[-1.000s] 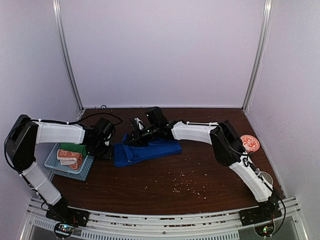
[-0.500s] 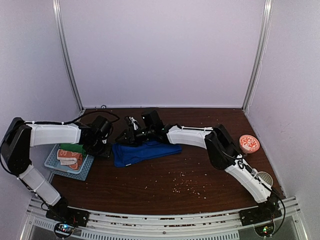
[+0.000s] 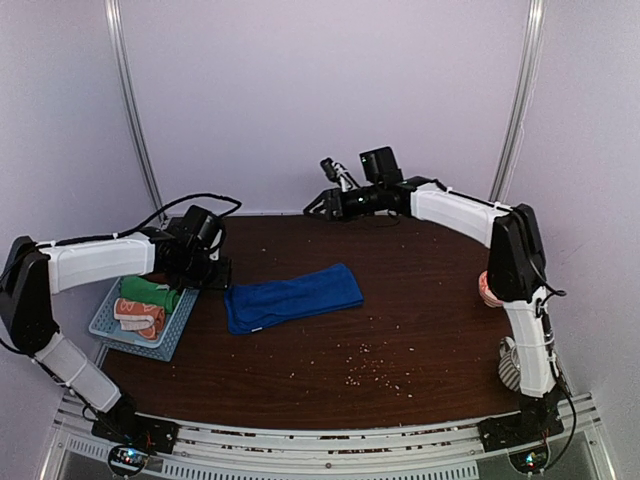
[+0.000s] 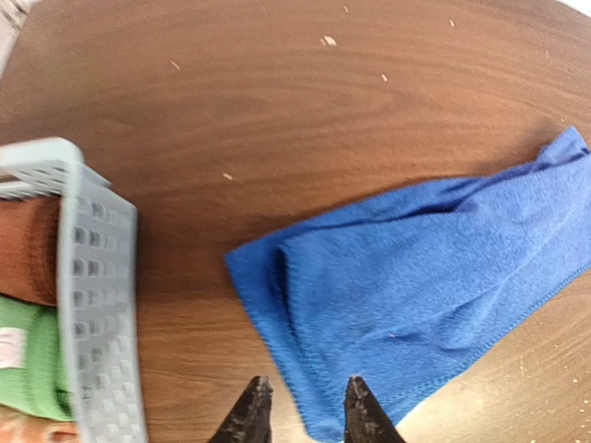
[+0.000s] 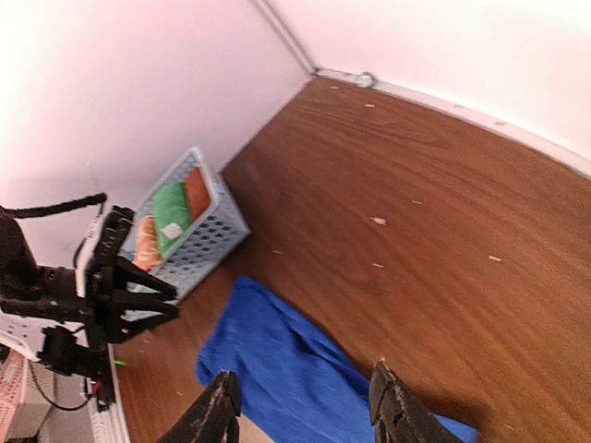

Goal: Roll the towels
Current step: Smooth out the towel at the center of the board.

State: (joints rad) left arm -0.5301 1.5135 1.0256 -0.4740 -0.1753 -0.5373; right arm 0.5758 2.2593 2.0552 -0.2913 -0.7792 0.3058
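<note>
At the middle of the frame, on the table (image 3: 420, 330), the blue towel (image 3: 293, 298) lay loosely folded and creased. The left fingers (image 4: 251, 417) hovered narrowly parted over its edge, empty. The right fingers (image 5: 214, 413) hung wide apart, empty. The green towel (image 4: 28, 355) had a white tag I couldn't read.

The blue towel (image 4: 434, 277) is soft, matt terry cloth; the table (image 4: 277, 111) is smooth, slightly glossy wood; the basket (image 4: 97, 277) is perforated plastic.

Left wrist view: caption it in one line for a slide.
Open left gripper hovers over one end of the flat blue towel, near the basket holding other towels.
</note>
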